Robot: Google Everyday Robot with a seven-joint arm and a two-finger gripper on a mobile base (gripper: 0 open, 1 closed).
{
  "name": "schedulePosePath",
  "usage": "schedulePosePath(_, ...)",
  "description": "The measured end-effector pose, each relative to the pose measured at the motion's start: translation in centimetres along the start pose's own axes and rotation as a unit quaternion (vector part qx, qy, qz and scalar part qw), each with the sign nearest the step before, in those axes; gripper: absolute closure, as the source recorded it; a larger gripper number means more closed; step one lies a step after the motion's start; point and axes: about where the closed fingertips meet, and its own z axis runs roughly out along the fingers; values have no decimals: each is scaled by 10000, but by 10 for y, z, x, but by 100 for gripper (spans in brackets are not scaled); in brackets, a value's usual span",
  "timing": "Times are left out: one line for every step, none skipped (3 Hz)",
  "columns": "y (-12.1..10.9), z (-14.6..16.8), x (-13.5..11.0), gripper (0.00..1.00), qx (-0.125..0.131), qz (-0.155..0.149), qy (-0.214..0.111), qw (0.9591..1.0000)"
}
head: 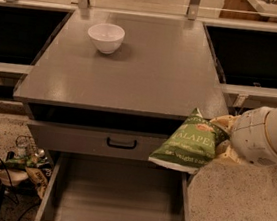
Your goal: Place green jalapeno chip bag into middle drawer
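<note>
Since the gripper (224, 139), clamped on the bag's (190, 145) right end, holds it in the air over the drawer's (117, 200) right rear corner, the open floor lies lower left of the bag.

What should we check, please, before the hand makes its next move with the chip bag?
1. Grip: the hand, right of the cabinet front, grips the green jalapeno chip bag: ok.
2. Middle drawer pulled open: ok.
3. Drawer floor bare: ok.
4. Bag centred over the drawer: not ok, it hangs by the right wall.
5. White bowl out of the path, far back on the cabinet top: ok.
6. Bag's clearance above the drawer wall: cannot tell.
</note>
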Motion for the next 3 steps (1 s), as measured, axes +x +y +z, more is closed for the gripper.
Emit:
schedulePosePath(0, -1, -1, 100, 12, -10, -4, 10000)
schedulePosePath(13, 11, 4, 100, 4, 83, -96, 9999)
schedulePosePath(33, 33, 12, 100, -82, 250, -262, 9993)
